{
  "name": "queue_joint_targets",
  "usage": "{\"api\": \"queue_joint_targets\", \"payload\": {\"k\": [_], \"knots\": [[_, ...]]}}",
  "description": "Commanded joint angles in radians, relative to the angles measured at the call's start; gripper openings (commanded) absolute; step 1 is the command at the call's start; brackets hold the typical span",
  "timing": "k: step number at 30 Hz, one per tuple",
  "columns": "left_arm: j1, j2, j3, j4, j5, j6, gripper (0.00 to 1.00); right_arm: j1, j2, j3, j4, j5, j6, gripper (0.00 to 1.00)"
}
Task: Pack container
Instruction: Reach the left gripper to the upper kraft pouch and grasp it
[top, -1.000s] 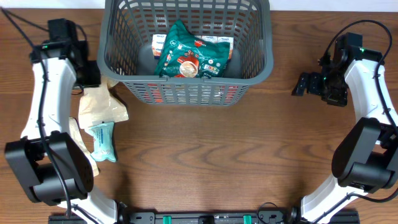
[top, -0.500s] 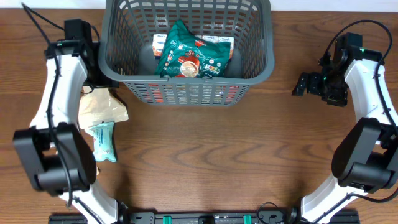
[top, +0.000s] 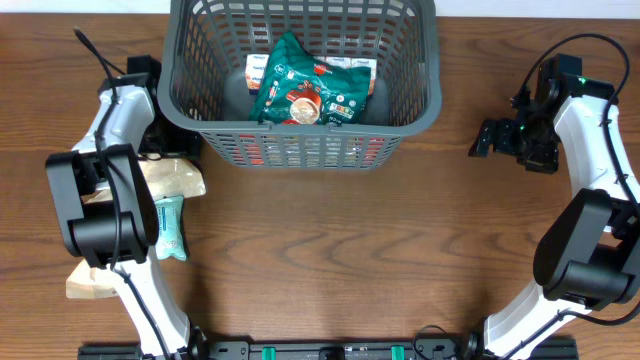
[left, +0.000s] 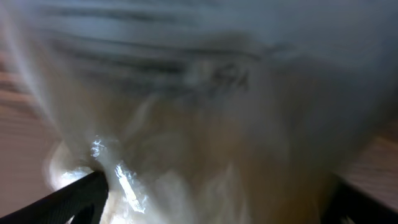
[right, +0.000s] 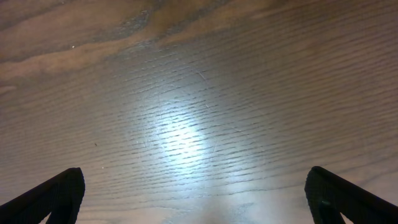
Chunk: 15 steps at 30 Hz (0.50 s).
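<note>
**Container.** Large dark grey rectangular plastic basket with lattice-slotted sides (top: 300, 145), at the far centre of the brown wooden table (top: 330, 260). It holds a green crinkled snack packet (top: 300, 85) propped over white-and-orange packets (top: 355, 68).

**Left gripper** (left: 221, 193). Fingers spread wide, gripping nothing that can be made out. It sits close over a beige clear-film packet (top: 170, 178) just beside the basket's left front corner. The wrist view is blurred, so contact with the film cannot be told.

**Right gripper** (right: 194, 193). Fingers spread wide and empty over bare wood, well apart from the basket.

**Unpacked stock.** A teal soft packet (top: 168, 228) lies at the beige packet's near edge. A second beige packet (top: 90, 285) lies at the near left, partly under the arm.

**Hazards, as judged.**
- A pinch on loose film alone could let the beige packet slide out on the lift.
- The grasp is tight against the basket wall, so a finger or the wrist could knock the rim and shove the basket.
- A sagging packet could snag the thick rim on the way over.
- The teal packet could be dragged along.
- A drop onto the propped green packet could leave the load perched high.
</note>
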Motion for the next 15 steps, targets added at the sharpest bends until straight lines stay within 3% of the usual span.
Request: {"api": "queue_joint_targets", "payload": {"k": [1, 8, 10, 15], "knots": [[0.015, 0.03, -0.01, 0.002, -0.03, 0.006, 0.96, 0.0, -0.004, -0.004, 0.0, 0.01, -0.015, 0.99], [0.026, 0.042, -0.01, 0.006, -0.03, 0.006, 0.96, 0.0, -0.004, -0.004, 0.0, 0.01, -0.015, 0.99], [0.026, 0.042, -0.01, 0.005, -0.03, 0.006, 0.91, 0.0, -0.004, -0.004, 0.0, 0.011, -0.015, 0.99], [0.026, 0.042, -0.01, 0.002, -0.03, 0.007, 0.24, 0.0, -0.004, -0.004, 0.0, 0.014, -0.015, 0.99]]}}
